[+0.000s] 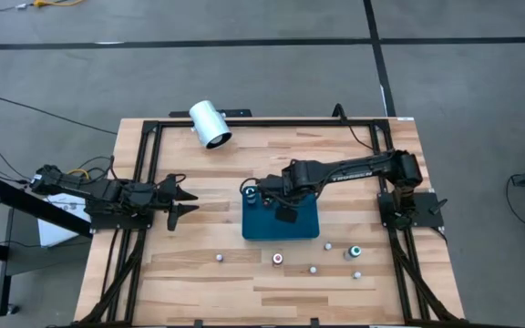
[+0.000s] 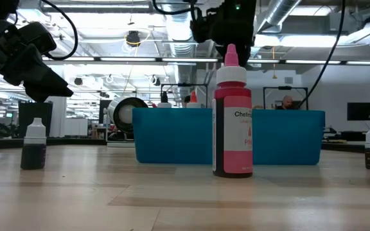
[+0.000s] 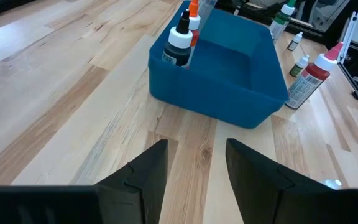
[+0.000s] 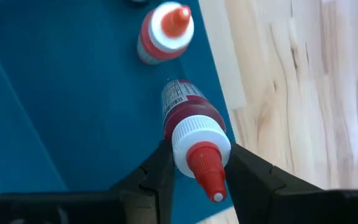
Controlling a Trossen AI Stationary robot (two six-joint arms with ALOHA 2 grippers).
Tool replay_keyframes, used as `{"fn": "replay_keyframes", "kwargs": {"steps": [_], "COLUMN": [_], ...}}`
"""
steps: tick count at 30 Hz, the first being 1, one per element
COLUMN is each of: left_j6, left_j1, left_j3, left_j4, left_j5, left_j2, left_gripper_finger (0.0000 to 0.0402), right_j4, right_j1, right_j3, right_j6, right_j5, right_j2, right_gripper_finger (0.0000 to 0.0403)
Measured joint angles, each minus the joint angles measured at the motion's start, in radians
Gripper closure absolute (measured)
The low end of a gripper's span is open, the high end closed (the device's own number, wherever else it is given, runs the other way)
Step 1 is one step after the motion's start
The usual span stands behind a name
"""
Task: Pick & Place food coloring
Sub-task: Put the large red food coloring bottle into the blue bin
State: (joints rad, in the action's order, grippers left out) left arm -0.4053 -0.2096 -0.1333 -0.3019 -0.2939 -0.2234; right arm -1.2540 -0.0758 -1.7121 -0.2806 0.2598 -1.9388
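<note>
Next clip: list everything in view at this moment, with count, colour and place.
Tray: one, blue, middle of the table.
Bottles in the tray: two seen standing at one corner, one with a black cap, one with an orange tip.
Red bottle: one, white collar and red tip, held over the tray.
Bottles on the table: four small ones and two larger ones, scattered on the wood beside the tray's long side.
Cylinder: one, white, lying at the table's far edge.
Table: one, pale wood, black frame.
Left hand: open, empty, left of the tray.
Right hand: shut on the red bottle.
</note>
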Motion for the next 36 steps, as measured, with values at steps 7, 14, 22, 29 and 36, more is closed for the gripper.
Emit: {"fn": "replay_keyframes", "kwargs": {"steps": [7, 14, 22, 29, 36], "left_j6": [0.0, -0.001, -0.007, -0.007, -0.007], "left_j1": [0.0, 0.0, 0.0, 0.0, 0.0], "left_j3": [0.0, 0.0, 0.001, 0.001, 0.001], "left_j4": [0.0, 0.0, 0.0, 0.0, 0.0], "left_j5": [0.0, 0.0, 0.0, 0.0, -0.002], "left_j2": [0.0, 0.0, 0.0, 0.0, 0.0], "left_gripper_finger": [0.0248, 0.0248, 0.0248, 0.0248, 0.0248], "right_j4": [0.081, 0.137, 0.161, 0.184, 0.194], "right_j1": [0.013, 0.032, 0.052, 0.062, 0.065], "right_j3": [0.069, 0.111, 0.123, 0.123, 0.123], "right_j6": [0.031, 0.07, 0.08, 0.081, 0.105], "right_j5": [-0.033, -0.064, -0.085, -0.132, -0.165], "right_j2": [0.001, -0.014, -0.014, -0.014, -0.014], "right_gripper_finger": [0.0288, 0.0289, 0.0289, 0.0289, 0.0289]}}
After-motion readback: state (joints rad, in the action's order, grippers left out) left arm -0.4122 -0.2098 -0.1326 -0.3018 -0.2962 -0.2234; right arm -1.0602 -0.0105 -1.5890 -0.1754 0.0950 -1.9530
